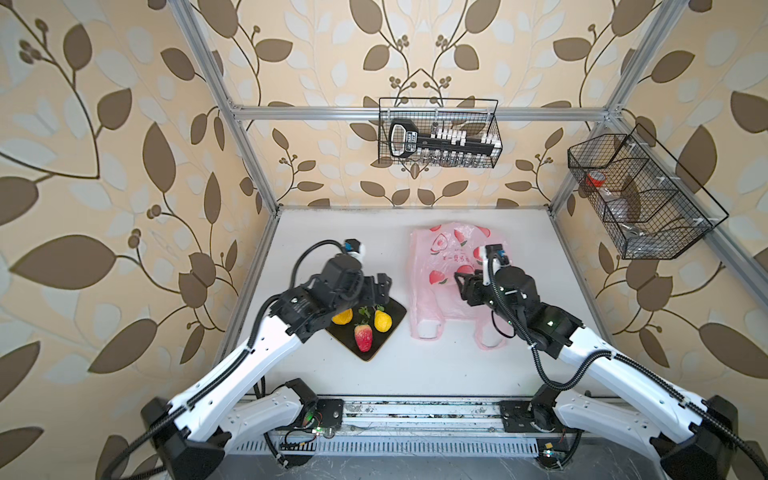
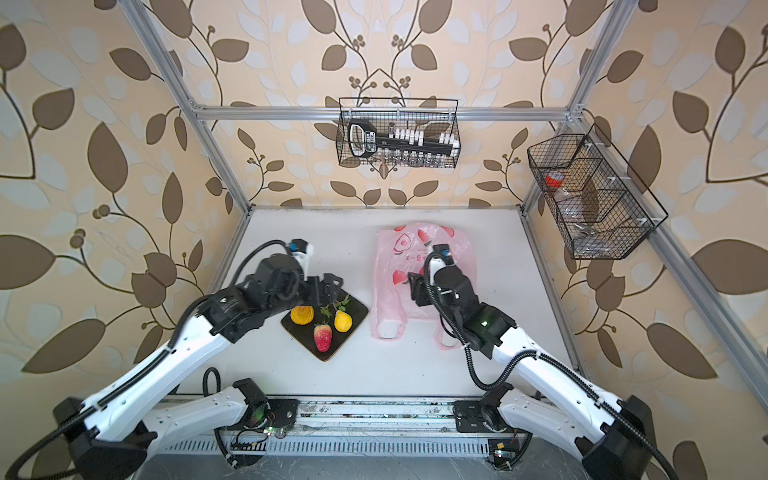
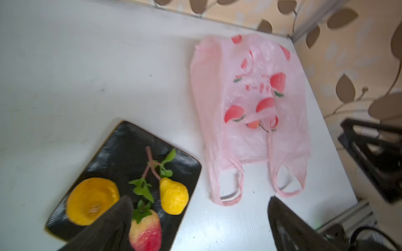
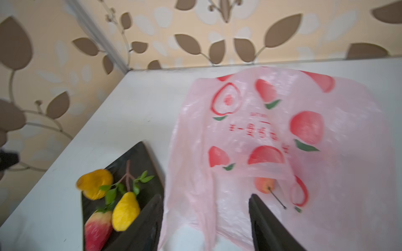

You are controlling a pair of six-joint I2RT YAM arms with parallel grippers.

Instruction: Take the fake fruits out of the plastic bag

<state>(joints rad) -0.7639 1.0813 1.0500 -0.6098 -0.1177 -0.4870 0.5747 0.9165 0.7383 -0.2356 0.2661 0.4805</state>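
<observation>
The pink plastic bag point(image 1: 440, 266) point(image 2: 395, 257) lies flat on the white table, handles toward the front. A small orange peach point(image 4: 264, 184) point(image 3: 253, 125) with a thin stem shows inside it near the mouth. An orange point(image 1: 342, 318), a lemon point(image 1: 382, 321) with a leafy stem and a strawberry point(image 1: 363, 337) rest on the dark plate point(image 1: 397, 309) left of the bag. My left gripper point(image 1: 380, 286) point(image 3: 199, 200) hangs open over the plate's far corner, holding nothing. Over the bag's middle my right gripper point(image 1: 467, 286) point(image 4: 204, 196) is open, its fingers holding nothing.
A wire basket point(image 1: 440, 133) with a black tool hangs on the back rail. A second wire basket point(image 1: 640, 195) hangs on the right wall. Aluminium posts point(image 1: 266, 183) frame the table's back corners. The arm bases sit along the front rail point(image 1: 415, 409).
</observation>
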